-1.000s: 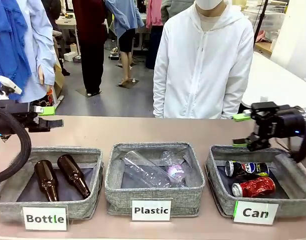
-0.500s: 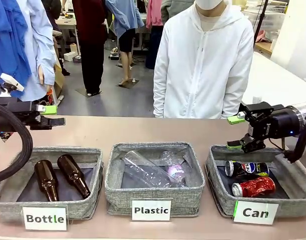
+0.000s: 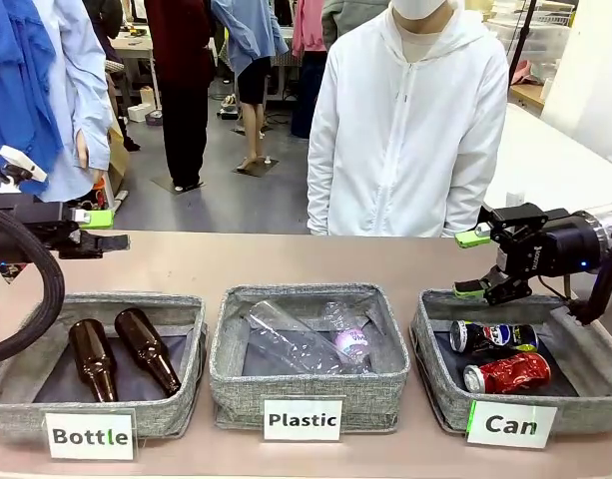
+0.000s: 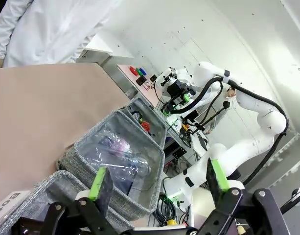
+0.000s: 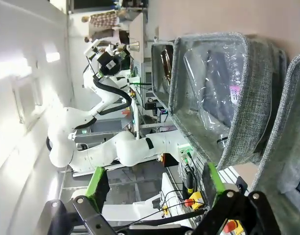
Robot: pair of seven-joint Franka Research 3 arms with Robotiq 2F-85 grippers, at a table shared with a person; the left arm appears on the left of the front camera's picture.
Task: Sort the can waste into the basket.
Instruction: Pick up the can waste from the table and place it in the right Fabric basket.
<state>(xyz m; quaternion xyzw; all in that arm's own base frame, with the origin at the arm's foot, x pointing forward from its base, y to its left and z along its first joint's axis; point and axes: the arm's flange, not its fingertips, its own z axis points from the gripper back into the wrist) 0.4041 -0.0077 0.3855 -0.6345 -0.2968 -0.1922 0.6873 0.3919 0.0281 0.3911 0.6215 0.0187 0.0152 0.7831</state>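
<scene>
Two cans lie side by side in the grey basket (image 3: 436,384) labelled "Can" at the right: a black can (image 3: 493,336) with blue and white marks behind a shiny red can (image 3: 507,374). My right gripper (image 3: 473,264) hangs open and empty above that basket's far left corner. Its green-padded fingers (image 5: 99,184) stand wide apart in the right wrist view, where the Can basket's wall (image 5: 291,142) shows at the right edge. My left gripper (image 3: 104,230) is open and empty above the table at the far left; its fingers (image 4: 100,182) are spread too.
A middle basket (image 3: 308,394) labelled "Plastic" holds clear bottles (image 3: 310,339). The left basket (image 3: 91,424) labelled "Bottle" holds two brown glass bottles (image 3: 121,351). A person in a white hooded jacket (image 3: 405,130) stands at the far side. Bare table lies behind the baskets.
My right gripper has moved left from over the Can basket's back edge during the first half second, then held still. The left gripper has barely moved.
</scene>
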